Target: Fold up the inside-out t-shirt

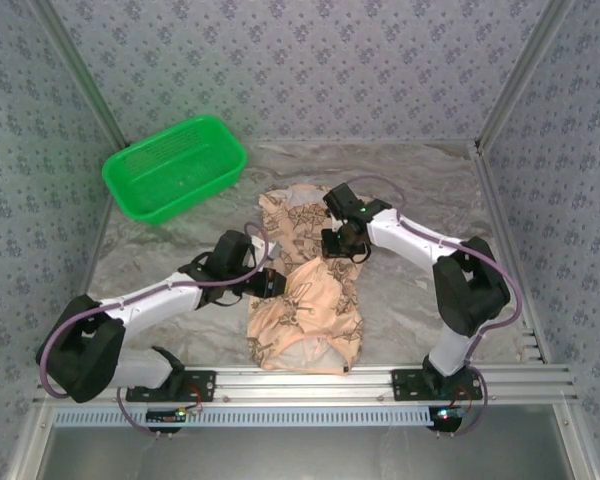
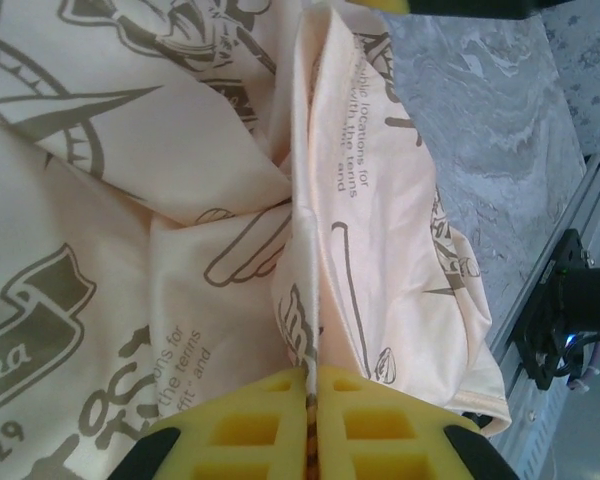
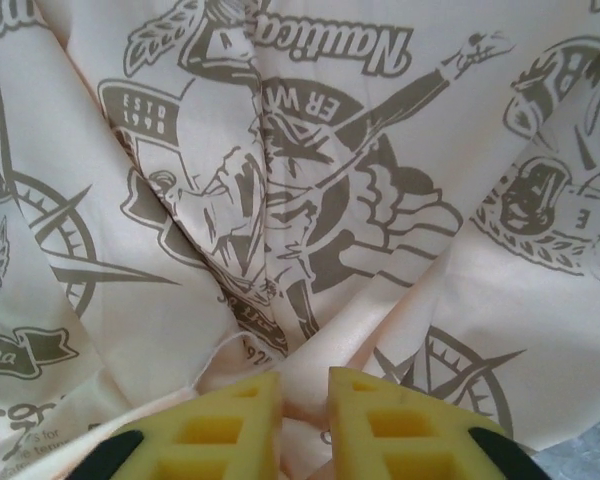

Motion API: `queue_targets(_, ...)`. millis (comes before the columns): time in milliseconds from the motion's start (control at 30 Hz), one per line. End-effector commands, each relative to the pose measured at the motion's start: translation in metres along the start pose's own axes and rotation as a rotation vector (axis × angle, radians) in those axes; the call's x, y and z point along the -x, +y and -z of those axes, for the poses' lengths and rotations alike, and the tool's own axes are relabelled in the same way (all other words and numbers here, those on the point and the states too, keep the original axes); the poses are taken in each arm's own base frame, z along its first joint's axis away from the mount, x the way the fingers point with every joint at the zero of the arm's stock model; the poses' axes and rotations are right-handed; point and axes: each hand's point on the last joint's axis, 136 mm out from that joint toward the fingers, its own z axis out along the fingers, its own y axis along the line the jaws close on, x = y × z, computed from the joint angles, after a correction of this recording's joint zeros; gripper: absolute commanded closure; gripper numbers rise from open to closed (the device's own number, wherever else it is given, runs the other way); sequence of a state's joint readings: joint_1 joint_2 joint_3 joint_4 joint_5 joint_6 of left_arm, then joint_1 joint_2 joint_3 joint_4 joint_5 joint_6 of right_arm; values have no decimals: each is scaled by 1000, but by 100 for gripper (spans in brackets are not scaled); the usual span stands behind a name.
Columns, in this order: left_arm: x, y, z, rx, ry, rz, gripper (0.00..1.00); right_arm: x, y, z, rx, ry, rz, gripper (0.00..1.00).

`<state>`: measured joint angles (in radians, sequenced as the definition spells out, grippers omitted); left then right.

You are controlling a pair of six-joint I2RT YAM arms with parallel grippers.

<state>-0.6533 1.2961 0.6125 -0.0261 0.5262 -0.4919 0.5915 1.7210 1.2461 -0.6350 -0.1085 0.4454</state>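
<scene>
1. Since the t-shirt [image 1: 305,300] lies crumpled in the middle of the counter [image 1: 420,190], between the two arms and not yet flat, the step in hand looks to be gathering it for spreading before any fold is made.
2. The left pincer [image 2: 308,378] is closed on a raised ridge of the cloth. Its yellow pads [image 2: 380,425] meet with only thin fabric between them. The grip seems to sit on a crease rather than a hem, so I would lift slowly and watch how many layers come up.
3. The right pincer [image 3: 305,385] sits low over the printed cloth at the far part of the t-shirt, its pads narrowly apart with a bulge of fabric in the gap. I cannot tell whether it pinches that fabric or merely straddles it.
4. To do this well, both grips likely need to be firm before the arms draw apart. A loose right side would let the cloth slide and bunch worse.
5. The pull should probably be gentle and level, each side away from the other, so the wrinkles run out instead of twisting.
6. Paler cloth shows at the near hem in the top view, which suggests layers are turned over there. That end may need smoothing too.
7. The green basket [image 1: 160,137] stands at the far left of the counter, well apart from the t-shirt. Its inside looks bare, with nothing seen lying in it.
8. The basket seems to play no part in this step.
</scene>
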Motion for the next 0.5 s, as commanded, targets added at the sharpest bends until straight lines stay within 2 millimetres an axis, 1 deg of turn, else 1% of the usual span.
queue_targets(0,1,10,10,31,-27,78,90,4,-5,26,-35,-66,33,68)
queue_targets(33,2,14,12,46,-36,100,87,2,-9,29,-48,-75,31,65)
queue_targets(100,4,19,17,64,-50,123,64,-1,-15,37,-65,-86,27,60)
queue_targets(133,5,20,18,70,-55,124,56,-8,-21,37,-80,-76,24,59)
queue_targets(167,7,19,19,70,-62,121,52,-14,-26,37,-93,-69,18,58)
queue_targets(233,12,15,19,57,-70,109,48,-19,-35,42,-119,-78,-3,56)
queue_targets(300,15,14,16,76,-49,90,45,-23,-43,48,-136,-96,-21,55)
queue_targets(367,11,13,10,132,19,19,43,-27,-47,50,-134,-112,-40,55)
queue_targets(467,-1,21,-1,221,131,-13,43,-34,-48,52,-113,-118,-55,54)
